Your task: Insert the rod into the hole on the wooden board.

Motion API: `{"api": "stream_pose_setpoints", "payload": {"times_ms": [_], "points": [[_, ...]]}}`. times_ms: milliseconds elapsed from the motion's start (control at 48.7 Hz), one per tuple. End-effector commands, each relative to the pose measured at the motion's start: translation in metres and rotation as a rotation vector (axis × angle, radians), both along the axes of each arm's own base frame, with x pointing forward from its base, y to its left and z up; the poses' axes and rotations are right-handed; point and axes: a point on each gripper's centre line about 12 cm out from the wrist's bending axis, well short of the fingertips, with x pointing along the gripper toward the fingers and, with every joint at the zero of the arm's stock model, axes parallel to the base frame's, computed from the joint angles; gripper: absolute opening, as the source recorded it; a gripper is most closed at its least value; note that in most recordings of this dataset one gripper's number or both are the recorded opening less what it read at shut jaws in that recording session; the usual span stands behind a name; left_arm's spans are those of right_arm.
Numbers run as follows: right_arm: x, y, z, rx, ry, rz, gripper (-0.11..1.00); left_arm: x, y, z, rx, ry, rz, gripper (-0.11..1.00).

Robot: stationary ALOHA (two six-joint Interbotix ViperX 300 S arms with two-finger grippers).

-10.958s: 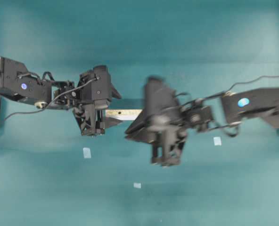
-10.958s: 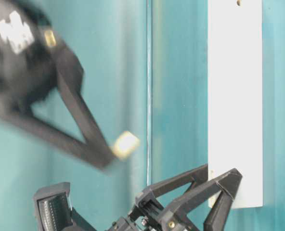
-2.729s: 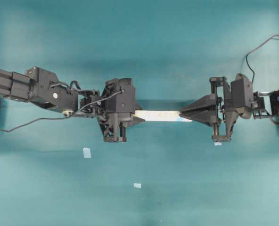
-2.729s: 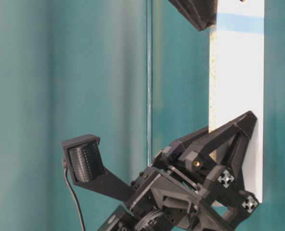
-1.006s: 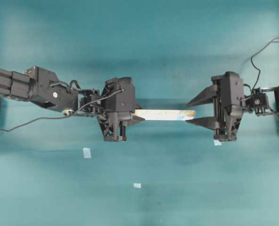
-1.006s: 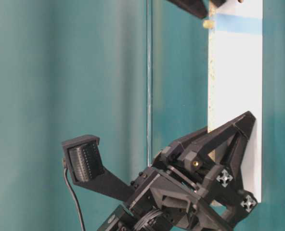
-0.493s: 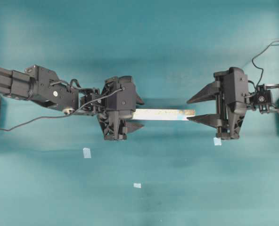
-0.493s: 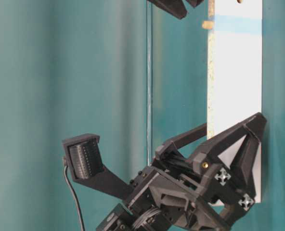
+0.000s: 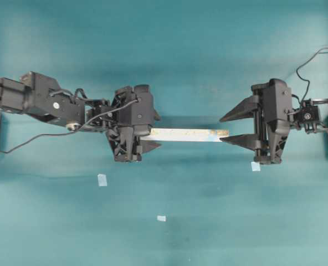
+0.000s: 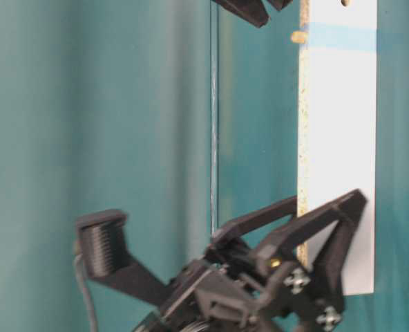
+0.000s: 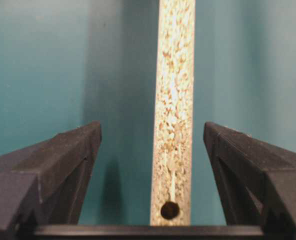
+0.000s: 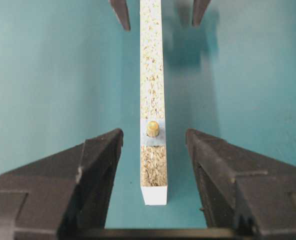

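The left hand [image 11: 148,150] reaches level along the surface [image 9: 164,55], released, its fingers [image 11: 63,160] clear of the wooden board [image 9: 180,134]. 1 second ago it was clenched on that end. The rod [image 12: 153,129] stands in the hole beyond. The right hand [image 9: 226,129] is spread wide. No writing reads.

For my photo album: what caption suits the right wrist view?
Rod seated in the wooden board at its blue patch, open right gripper straddling it.
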Motion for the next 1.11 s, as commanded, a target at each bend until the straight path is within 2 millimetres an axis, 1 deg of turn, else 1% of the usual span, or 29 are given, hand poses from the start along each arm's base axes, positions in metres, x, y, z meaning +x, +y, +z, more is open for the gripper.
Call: {"api": "stream_pose_setpoints", "payload": {"times_ms": [0, 144, 390, 554, 677, 862, 1088], "points": [[0.003, 0.0, 0.011, 0.002, -0.037, -0.002, 0.64, 0.001, 0.001, 0.023, 0.002, -0.061, 0.001, 0.87], [0.0, -0.001, 0.015, 0.001, -0.038, -0.004, 0.64, 0.0, 0.001, 0.034, 0.002, -0.083, 0.003, 0.87], [-0.012, -0.001, 0.021, -0.002, -0.011, -0.006, 0.64, -0.002, 0.001, 0.052, 0.003, -0.126, 0.002, 0.87], [-0.022, -0.001, 0.025, -0.001, -0.014, -0.008, 0.64, -0.008, 0.001, 0.058, 0.005, -0.136, 0.001, 0.87], [-0.028, 0.0, 0.028, -0.004, -0.029, -0.005, 0.64, -0.018, 0.001, 0.061, 0.005, -0.139, 0.001, 0.87], [-0.036, -0.001, 0.029, -0.003, -0.038, -0.008, 0.64, -0.036, 0.0, 0.072, 0.006, -0.166, 0.001, 0.86], [-0.037, -0.001, 0.03, -0.002, -0.046, -0.008, 0.64, -0.058, -0.001, 0.08, 0.006, -0.186, -0.001, 0.86]]}}
